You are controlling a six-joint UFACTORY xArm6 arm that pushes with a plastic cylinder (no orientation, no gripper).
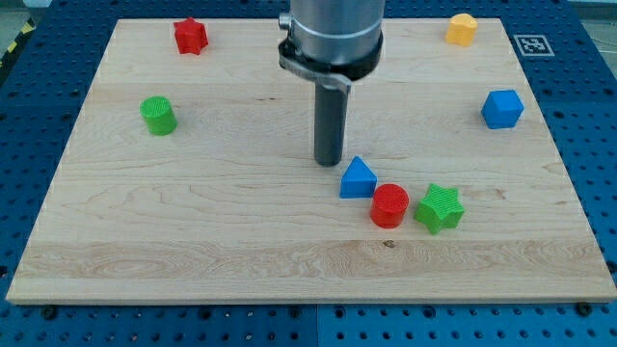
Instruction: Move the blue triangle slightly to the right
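the blue triangle point(358, 179) sits on the wooden desk point(193, 241), a little toward the view's bottom from the middle. taking that triangle as the landmark: my tip point(330, 161) stands just beside it, up and to the view's left, near its upper left slope, and i cannot tell whether it touches or leaves a thin gap. there are no fingers on this arm, only the dark rod, so nothing is open, closed or holding.

to the triangle's lower right, touching or nearly so, is the red cylinder point(389, 205), and just past that the green star point(439, 208). well apart toward the view's upper right are the blue cube point(501, 108) and, farther up, the yellow block point(462, 29), whose shape i read as a heart. far to the view's left are the green cylinder point(158, 116) and the red star point(191, 37).

the triangle looks like a small, stiff, light plastic piece that should slide easily on smooth wood and also spin if pushed off centre. nothing to grasp; i judge the best contact is low on its left face, in line with its middle. since the red cylinder crowds its right side, a short push is all it calls for, or the cylinder will be shoved too.
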